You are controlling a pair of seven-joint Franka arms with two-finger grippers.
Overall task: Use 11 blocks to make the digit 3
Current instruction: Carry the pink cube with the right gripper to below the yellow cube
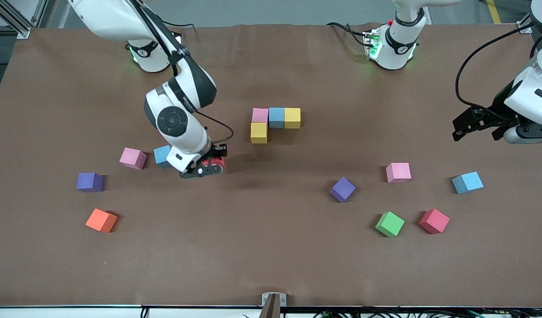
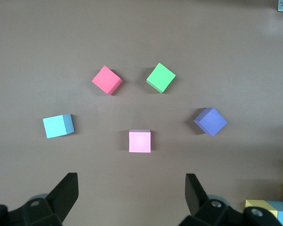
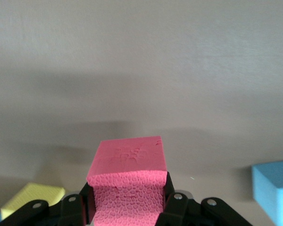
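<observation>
Blocks point(image 1: 275, 118) in pink, blue and yellow form a touching cluster mid-table, toward the robots' edge. Right gripper point(image 1: 209, 167) is clamped on a red block point(image 3: 128, 181), low over the table point(image 1: 271, 247). Left gripper point(image 2: 132, 190) waits, jaws spread, above loose blocks at its end.

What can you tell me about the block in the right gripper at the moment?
The red block is a small matte cube, foam-like by its look, with a pebbled imprint on the face turned to the wrist camera. The right gripper is shut on it, its black fingers pressing two opposite sides. It sits square between them, low over the brown table, beside a loose blue block and nearer the front camera than the four-block start of the digit. Its underside is clear of the table.
</observation>
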